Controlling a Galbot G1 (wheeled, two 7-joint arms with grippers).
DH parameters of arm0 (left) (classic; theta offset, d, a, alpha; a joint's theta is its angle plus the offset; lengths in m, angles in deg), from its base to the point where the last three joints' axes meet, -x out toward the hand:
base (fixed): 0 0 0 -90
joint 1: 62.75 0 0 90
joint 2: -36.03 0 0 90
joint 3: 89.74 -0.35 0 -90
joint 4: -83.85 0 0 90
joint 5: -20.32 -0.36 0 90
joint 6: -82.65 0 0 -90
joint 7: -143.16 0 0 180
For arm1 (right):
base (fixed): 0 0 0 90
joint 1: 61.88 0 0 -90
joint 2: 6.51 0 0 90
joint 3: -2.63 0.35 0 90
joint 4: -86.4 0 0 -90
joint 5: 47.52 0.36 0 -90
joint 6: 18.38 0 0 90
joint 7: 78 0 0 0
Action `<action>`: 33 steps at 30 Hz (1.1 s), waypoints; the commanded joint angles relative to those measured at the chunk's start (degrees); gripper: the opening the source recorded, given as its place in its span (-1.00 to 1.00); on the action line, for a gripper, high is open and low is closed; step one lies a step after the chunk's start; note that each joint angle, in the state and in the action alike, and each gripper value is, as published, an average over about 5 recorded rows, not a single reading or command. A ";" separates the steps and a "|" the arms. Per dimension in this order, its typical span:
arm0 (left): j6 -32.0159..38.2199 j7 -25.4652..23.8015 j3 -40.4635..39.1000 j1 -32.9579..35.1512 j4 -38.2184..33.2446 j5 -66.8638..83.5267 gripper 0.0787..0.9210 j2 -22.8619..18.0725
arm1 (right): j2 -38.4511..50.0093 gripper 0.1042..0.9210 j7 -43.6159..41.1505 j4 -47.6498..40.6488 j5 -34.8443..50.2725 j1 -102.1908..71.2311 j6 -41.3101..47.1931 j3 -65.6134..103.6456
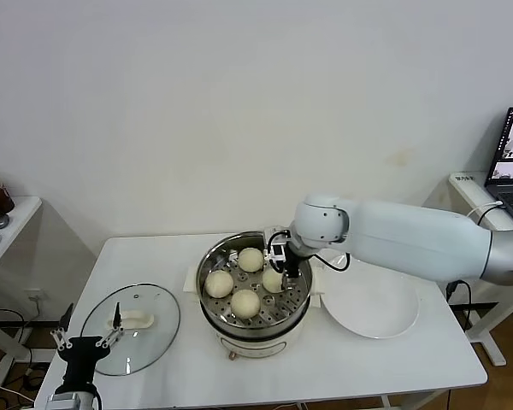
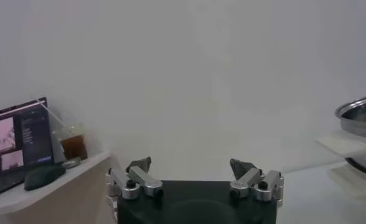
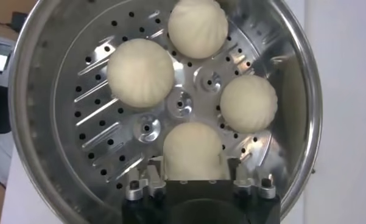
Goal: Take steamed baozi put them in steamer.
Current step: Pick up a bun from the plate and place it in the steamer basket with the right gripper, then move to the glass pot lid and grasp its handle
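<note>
We saw our right gripper (image 1: 285,275) reaching down inside the large round shiny steel steamer (image 1: 210,263) on the white table (image 1: 368,359), hanging low over the side of the perforated steel tray (image 3: 103,115) that lay nearest the flat white plate (image 1: 372,301). Its jaws stood spread wide, one on each side of a small round, smooth, cream-white steamed baozi (image 3: 193,151), which sat on the tray between them; whether the fingers (image 3: 147,182) touched the dough we could not tell. The bun was round, so it showed no long axis (its domed top faced up toward the wrist).

Three more cream-white baozi rested on the same tray, all apart from one another. Ahead of the claw, beyond the held-between bun, sat one (image 3: 140,72) across the tray's centre, another (image 3: 248,103) just to one side, and the last (image 3: 198,27) farthest off against the far wall. In the head view the four made a loose ring round the tray's middle.

Our left gripper (image 1: 87,343) waited well apart from the steamer, high over the near edge of the table, its fingers (image 2: 137,178) splayed wide and empty. Just beyond it lay the round glass lid (image 1: 130,329) with its white handle (image 1: 135,319), flat on the table beside the steamer.
</note>
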 commanded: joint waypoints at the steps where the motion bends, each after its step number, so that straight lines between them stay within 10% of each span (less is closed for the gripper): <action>1: 0.02 0.00 0.08 0.00 -0.09 0.01 0.77 0.05 | 4.51 0.72 1.26 4.30 -0.37 -1.37 0.12 4.91; 9: 0.62 -0.05 -0.15 -0.18 -0.10 0.11 0.77 -0.02 | 18.34 0.76 21.60 14.50 -0.81 -16.24 -10.31 21.36; 16: 1.40 0.03 -0.37 -0.25 -0.16 -0.30 0.77 -0.17 | 27.33 0.76 35.59 19.86 -3.79 -62.19 -31.29 59.37; 33: 0.16 5.22 -4.40 0.06 -0.82 -14.69 0.77 -1.23 | -18.71 0.76 34.52 15.96 -27.80 -110.28 -67.30 118.13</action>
